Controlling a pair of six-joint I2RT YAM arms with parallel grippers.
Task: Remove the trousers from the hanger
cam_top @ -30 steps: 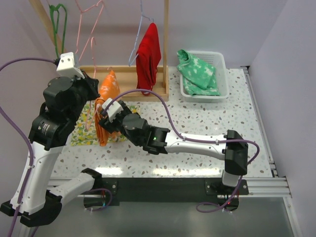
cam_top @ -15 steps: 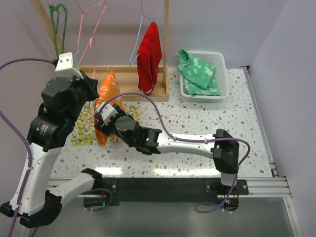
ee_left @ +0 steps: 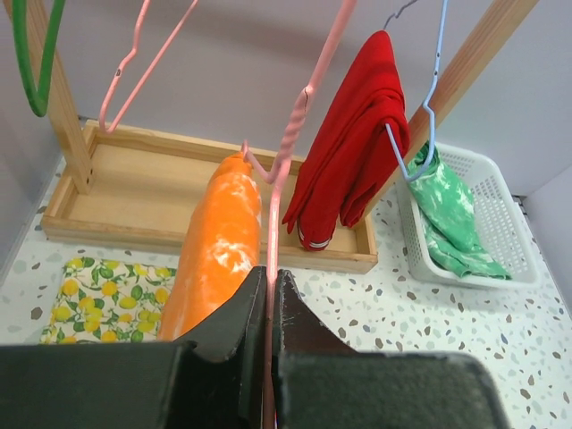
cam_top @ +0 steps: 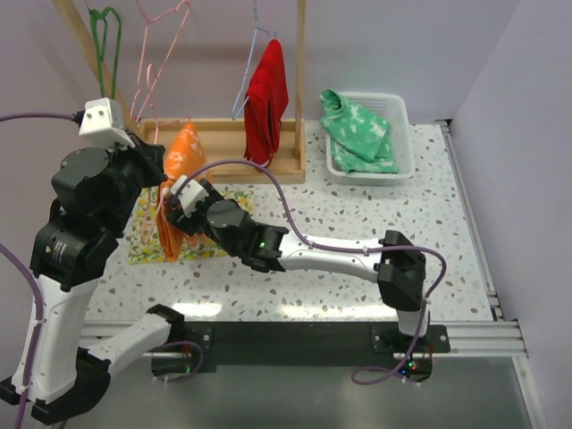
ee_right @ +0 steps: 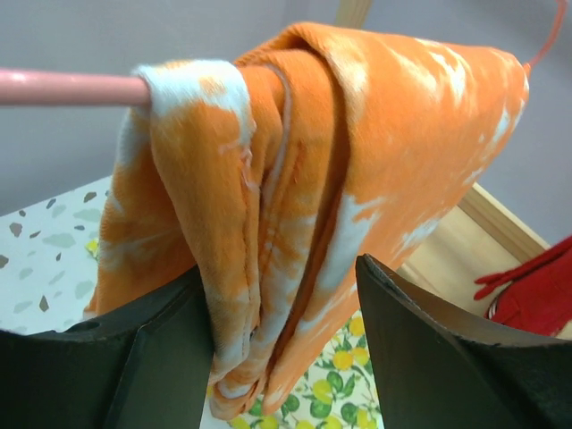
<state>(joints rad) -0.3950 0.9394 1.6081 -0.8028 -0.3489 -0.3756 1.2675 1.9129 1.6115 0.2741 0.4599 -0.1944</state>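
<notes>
The orange trousers hang folded over the bar of a pink hanger, above the table's left side. My left gripper is shut on the pink hanger's wire and holds it up. My right gripper is open, and its jaws stand on either side of the hanging orange trousers, close to the cloth. The red trousers hang on a blue hanger at the wooden rack. The green trousers lie in the white basket.
A yellow lemon-print cloth lies flat under the orange trousers. The wooden rack has a tray base and an upright post. A bare green hanger hangs at the far left. The wall is close behind.
My left arm has moved left and up, carrying the pink hanger and the orange trousers with it. My right gripper has followed to the left, staying at the orange cloth.
</notes>
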